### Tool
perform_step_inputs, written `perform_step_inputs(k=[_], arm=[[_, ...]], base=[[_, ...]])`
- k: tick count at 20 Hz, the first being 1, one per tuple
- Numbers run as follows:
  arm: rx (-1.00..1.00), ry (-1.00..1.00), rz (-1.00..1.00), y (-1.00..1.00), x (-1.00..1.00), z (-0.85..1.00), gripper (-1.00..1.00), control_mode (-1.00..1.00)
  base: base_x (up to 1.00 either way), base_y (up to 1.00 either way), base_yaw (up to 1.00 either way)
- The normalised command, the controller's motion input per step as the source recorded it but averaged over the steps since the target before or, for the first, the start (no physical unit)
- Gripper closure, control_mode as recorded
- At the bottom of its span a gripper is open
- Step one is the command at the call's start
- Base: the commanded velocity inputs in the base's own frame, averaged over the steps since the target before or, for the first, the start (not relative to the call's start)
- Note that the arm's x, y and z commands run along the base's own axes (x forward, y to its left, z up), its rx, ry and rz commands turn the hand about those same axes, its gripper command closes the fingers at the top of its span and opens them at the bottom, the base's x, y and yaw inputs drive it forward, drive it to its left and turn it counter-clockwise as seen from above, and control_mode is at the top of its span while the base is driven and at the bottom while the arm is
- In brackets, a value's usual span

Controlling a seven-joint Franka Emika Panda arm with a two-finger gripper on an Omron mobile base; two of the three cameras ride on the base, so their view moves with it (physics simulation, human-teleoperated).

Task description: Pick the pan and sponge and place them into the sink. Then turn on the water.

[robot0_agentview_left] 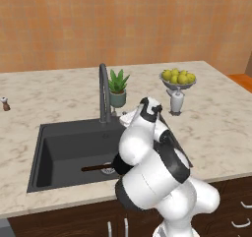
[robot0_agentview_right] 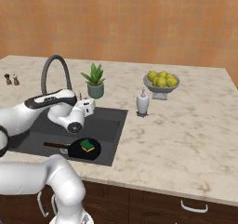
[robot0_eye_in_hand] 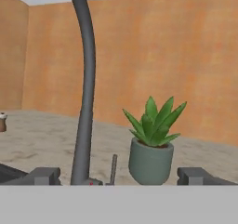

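Black and round, the pan point(robot0_agentview_right: 85, 148) lies in the near part of the dark grey sink point(robot0_agentview_left: 59, 150), its thin handle pointing left, and the yellow-and-green sponge point(robot0_agentview_right: 87, 145) rests in it. Above the basin, the gripper point(robot0_eye_in_hand: 118, 179) holds its fingers point(robot0_eye_in_hand: 44, 175) wide apart and empty, facing the tap point(robot0_eye_in_hand: 85, 88). Just beyond stands a potted plant point(robot0_eye_in_hand: 151, 148), with a fruit bowl point(robot0_agentview_right: 161, 84) farther right.

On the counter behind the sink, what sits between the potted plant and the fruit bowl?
In the right base view, a small white bottle-shaped dispenser stands between the green spiky plant in its grey-green pot and the grey footed bowl of yellow fruit, nearer the bowl.
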Motion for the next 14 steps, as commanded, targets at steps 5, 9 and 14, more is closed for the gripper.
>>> perform_step_inputs(k=[5,9,14], arm=[[0.17,0.0,0.15,0.0,0.39,-0.23,-1.0,-1.0],[0.15,0.0,0.1,0.01,0.28,-0.24,-1.0,-1.0],[0.07,0.0,0.01,0.11,0.3,-0.01,-1.0,-1.0]], base=[[0.0,0.0,0.0],[0.0,0.0,0.0],[0.0,0.0,0.0]])
